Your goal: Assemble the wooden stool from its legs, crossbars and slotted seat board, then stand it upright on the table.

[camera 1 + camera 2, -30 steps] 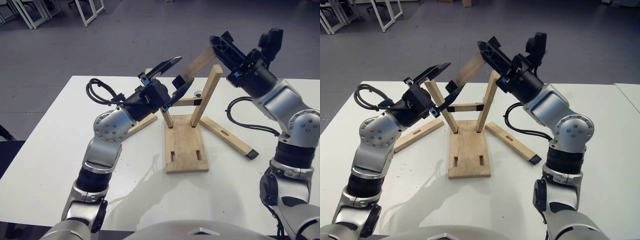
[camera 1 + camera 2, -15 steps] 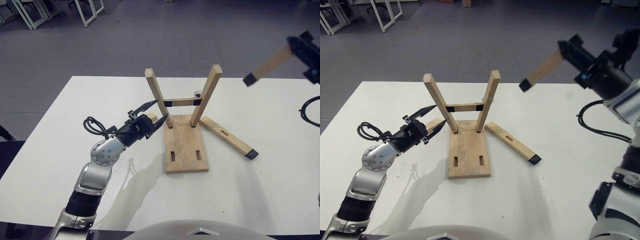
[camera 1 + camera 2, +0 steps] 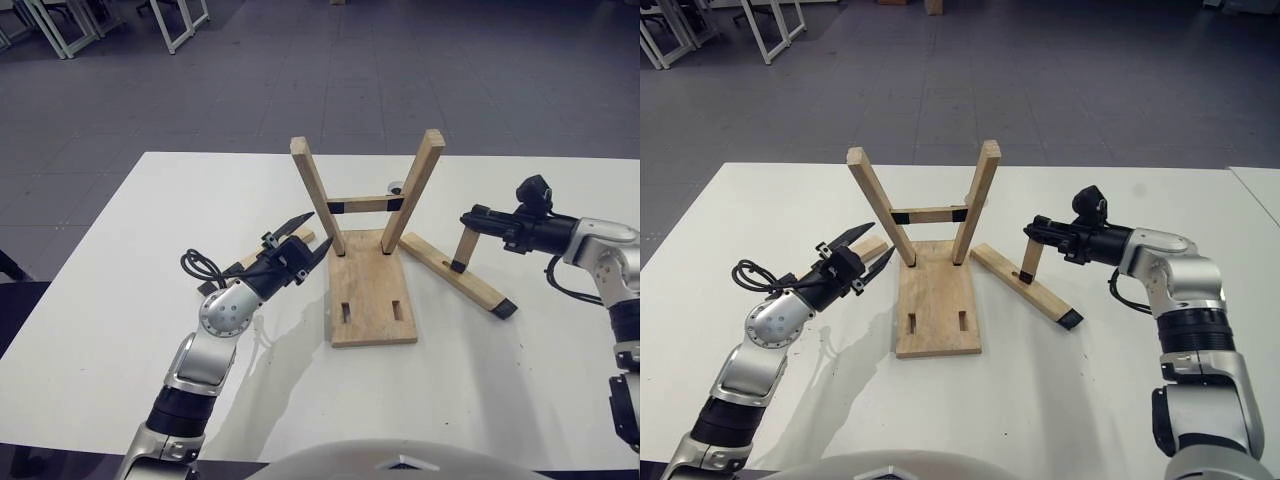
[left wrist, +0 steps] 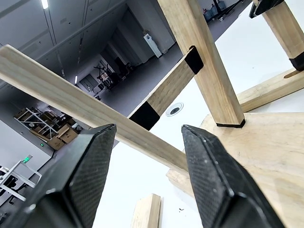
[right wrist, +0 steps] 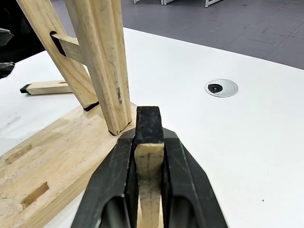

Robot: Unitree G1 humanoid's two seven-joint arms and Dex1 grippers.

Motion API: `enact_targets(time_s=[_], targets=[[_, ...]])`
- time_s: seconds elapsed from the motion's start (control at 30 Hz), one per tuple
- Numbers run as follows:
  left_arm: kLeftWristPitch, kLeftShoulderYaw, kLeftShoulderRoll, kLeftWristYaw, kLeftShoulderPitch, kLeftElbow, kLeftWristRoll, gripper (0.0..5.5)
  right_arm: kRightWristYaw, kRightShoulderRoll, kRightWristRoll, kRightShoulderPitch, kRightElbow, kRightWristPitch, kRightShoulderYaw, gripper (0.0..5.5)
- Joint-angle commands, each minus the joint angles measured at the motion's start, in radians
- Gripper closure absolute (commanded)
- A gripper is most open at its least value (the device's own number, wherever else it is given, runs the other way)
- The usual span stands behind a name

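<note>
Half built — two legs (image 3: 318,195) and a crossbar (image 3: 365,205) stand in the board (image 3: 372,290); two slots (image 3: 345,312) are bare; right gripper (image 3: 1035,230) clamps a second crossbar (image 3: 1031,260), its end touching a loose leg (image 3: 1040,296); left gripper (image 3: 318,229) gapes empty — beside the board

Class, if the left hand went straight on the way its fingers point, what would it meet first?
Most likely the nearer upright leg, low down by the seat board. The left hand points at it, though depth is unclear.
</note>
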Motion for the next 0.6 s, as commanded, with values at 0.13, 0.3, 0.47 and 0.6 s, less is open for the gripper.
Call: enact_targets(time_s=[0.13, 0.3, 0.47, 0.6], targets=[[0.021, -0.009, -0.01, -0.002, -0.005, -0.011, 0.005, 2.95, -0.033, 0.074, -0.056, -0.009, 0.023, -0.015, -0.025, 5.1], [0.004, -0.007, -0.008, -0.001, 0.001, 0.0, 0.007, 2.95, -0.042, 0.073, -0.123, 0.082, 0.004, -0.061, -0.01, 5.1], [0.002, -0.013, -0.02, 0.011, 0.012, -0.002, 0.015, 2.95, -0.046, 0.052, -0.156, 0.247, -0.066, -0.083, 0.009, 5.1], [0.005, -0.023, -0.035, 0.027, 0.017, -0.002, 0.023, 2.95, -0.081, 0.038, -0.187, 0.257, -0.098, -0.097, 0.021, 5.1]])
